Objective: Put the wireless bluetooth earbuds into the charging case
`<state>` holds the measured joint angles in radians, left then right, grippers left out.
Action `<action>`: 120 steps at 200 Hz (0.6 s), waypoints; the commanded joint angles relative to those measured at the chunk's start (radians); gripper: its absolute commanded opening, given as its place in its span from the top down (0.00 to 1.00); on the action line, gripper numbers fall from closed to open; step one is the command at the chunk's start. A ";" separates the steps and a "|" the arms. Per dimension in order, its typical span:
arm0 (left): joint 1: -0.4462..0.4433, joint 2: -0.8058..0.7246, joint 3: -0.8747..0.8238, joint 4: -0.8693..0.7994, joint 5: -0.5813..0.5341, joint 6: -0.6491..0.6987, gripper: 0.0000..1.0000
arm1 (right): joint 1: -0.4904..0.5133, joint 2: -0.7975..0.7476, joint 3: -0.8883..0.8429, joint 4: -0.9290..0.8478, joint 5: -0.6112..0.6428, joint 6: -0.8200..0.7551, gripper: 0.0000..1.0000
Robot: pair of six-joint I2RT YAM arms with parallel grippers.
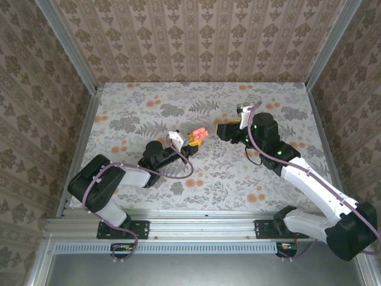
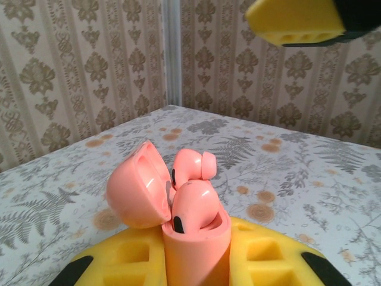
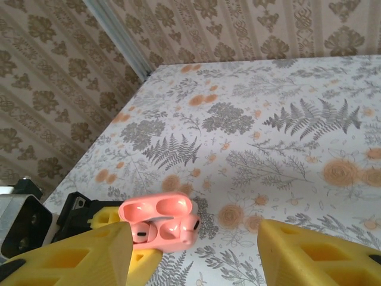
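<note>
Where the pink charging case [image 2: 196, 244] stands upright with its lid [image 2: 136, 193] swung open to the left in the left wrist view, two coral-pink earbuds [image 2: 191, 205] are seen in its mouth. One is lodged in the body with its rounded back above the rim; the second earbud [image 2: 191, 167] sits higher, just behind it and touching it. Whether either is fully seated cannot be told. The case is clamped at its lower body between the yellow fingers [image 2: 268, 256] of the left gripper [image 2: 196, 265], which is closed on it. In the top view the case [image 1: 199, 134] is noted near the middle of the table [image 1: 149, 101], at the tip of the left gripper [image 1: 194, 139]. The right gripper [image 1: 225, 129] is recorded just beside it on the right, apart from it. In the right wrist view its two yellow fingers [image 3: 315, 250] are spread wide with nothing between them, and the case [image 3: 161, 223] lies beyond, nearer the left finger. The table is covered in a floral print, and patterned walls [image 1: 196, 36] enclose it on three sides.
</note>
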<state>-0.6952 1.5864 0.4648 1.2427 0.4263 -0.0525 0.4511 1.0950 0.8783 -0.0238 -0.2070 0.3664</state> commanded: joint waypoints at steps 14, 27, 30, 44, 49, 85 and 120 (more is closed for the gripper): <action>0.000 -0.052 0.000 0.002 0.093 0.007 0.91 | -0.089 -0.015 0.010 -0.005 -0.219 -0.077 0.38; 0.002 -0.065 -0.002 -0.013 0.094 0.016 0.91 | -0.120 -0.025 -0.006 0.014 -0.279 -0.106 0.36; 0.003 -0.067 -0.002 -0.016 0.095 0.017 0.91 | -0.126 -0.027 -0.008 0.016 -0.288 -0.115 0.36; 0.004 -0.077 -0.004 -0.024 0.099 0.023 0.91 | -0.146 -0.035 -0.022 0.023 -0.325 -0.169 0.32; 0.005 -0.080 -0.004 -0.026 0.101 0.023 0.91 | -0.153 -0.038 -0.030 0.025 -0.341 -0.192 0.31; 0.005 -0.089 -0.006 -0.036 0.118 0.031 0.91 | -0.189 -0.028 -0.063 0.022 -0.508 -0.428 0.26; 0.005 -0.099 -0.005 -0.040 0.126 0.033 0.91 | -0.198 -0.013 -0.078 0.010 -0.598 -0.686 0.29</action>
<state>-0.6930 1.5234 0.4648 1.1984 0.5209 -0.0425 0.2588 1.0744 0.8104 -0.0269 -0.6762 -0.0654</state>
